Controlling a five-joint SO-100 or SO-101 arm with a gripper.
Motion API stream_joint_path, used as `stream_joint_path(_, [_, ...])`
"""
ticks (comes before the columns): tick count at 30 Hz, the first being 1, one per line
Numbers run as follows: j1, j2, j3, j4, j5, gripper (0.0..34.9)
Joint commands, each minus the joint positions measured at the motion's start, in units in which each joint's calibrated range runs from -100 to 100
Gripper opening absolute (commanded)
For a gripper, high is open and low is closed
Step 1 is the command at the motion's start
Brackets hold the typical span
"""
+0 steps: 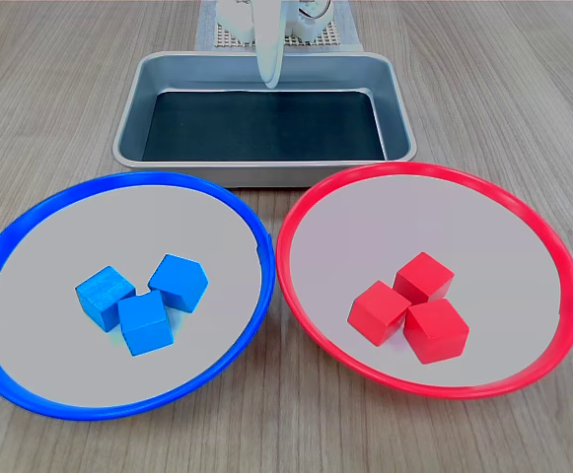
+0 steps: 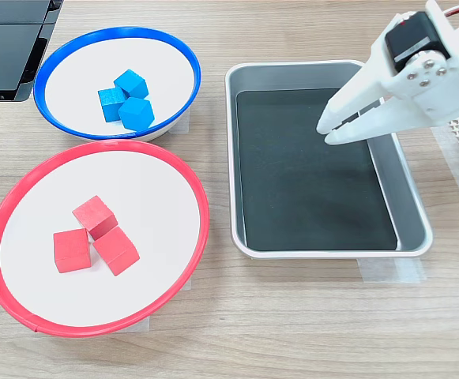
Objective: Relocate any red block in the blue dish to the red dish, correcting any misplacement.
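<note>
Blue dish [image 1: 256, 236]: you see only three blue cubes [image 1: 143, 296] inside, no red block.
Red dish [image 1: 301, 212]: three red cubes [image 1: 412, 305] together, near its middle.
Claw [image 2: 332, 130]: nearly closed, empty, above the metal tray [image 2: 316, 251].
Risk: if you grasp now, you will close on nothing.

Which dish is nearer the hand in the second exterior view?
The blue dish: it sits closer to the hand, which hangs over the metal tray. The red dish lies farther off.
</note>
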Motion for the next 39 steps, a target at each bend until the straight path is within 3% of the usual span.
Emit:
stream_joint_path(1, [0.1, 0.2, -0.2, -0.4, -0.2, 0.3])
stream_joint_path(5, [0.1, 0.2, -0.2, -0.4, -0.2, 1.4])
stream_joint_path(39, [-0.5, 0.2, -0.2, -0.5, 0.0, 0.4])
